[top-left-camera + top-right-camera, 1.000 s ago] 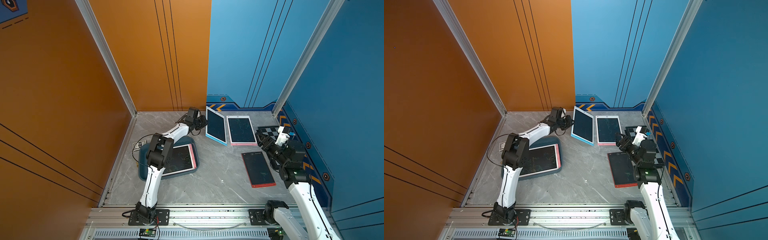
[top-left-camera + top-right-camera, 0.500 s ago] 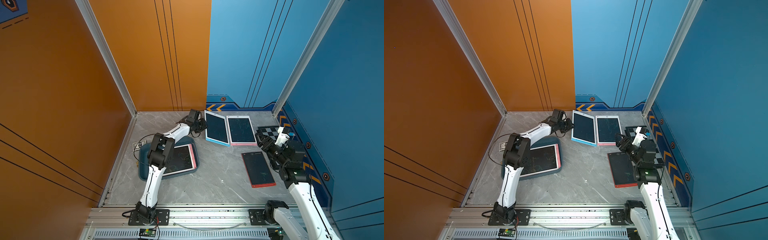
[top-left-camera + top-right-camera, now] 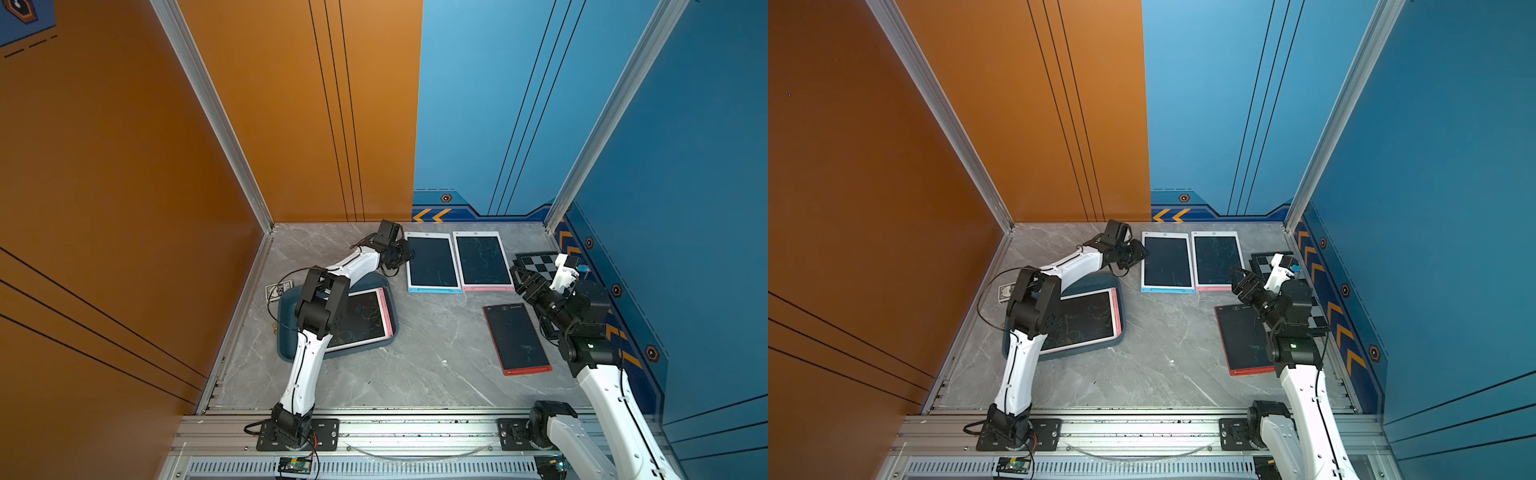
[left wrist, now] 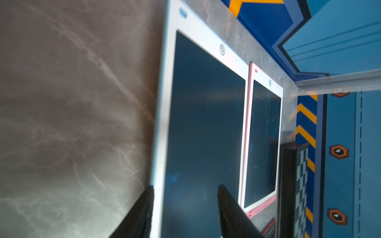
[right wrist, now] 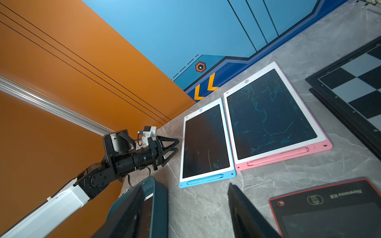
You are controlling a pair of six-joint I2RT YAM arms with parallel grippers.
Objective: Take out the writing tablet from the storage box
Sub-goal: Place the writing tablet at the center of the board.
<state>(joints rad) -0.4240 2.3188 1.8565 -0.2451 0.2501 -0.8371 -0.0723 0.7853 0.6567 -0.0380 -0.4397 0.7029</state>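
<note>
Release just made. Blue-framed writing tablet was tilted up in left gripper a second ago and lower half a second ago. Now flat on marble table, screen up, long side just beside pink-framed tablet on the table.

Left jaws now parted to a middling width, holding nothing. In left wrist view, fingertips either side of the tablet's long edge, no squeeze visible. Right wrist view agrees: left gripper just beside the blue frame, thin gap showing.

Right gripper unchanged over the second. Hovering near chequered board, beyond the far end of red-framed tablet, jaws moderately apart, empty.

Storage box not shifted, under the left arm's elbow. Pink-framed tablet in the box lying flat inside, screen up, partly hidden by the arm. Cannot tell whether more lie beneath it.

Meaning for task: blue tablet's transfer looks done. Three tablets out on the table and at least one left boxed, so probably not finished. Likely next: back left gripper off the blue frame, return to the box, go for the exposed pink edge.

Risks: nudging the blue tablet on retreat; hard to get a finger under a thin flat tablet against the low wall.
</note>
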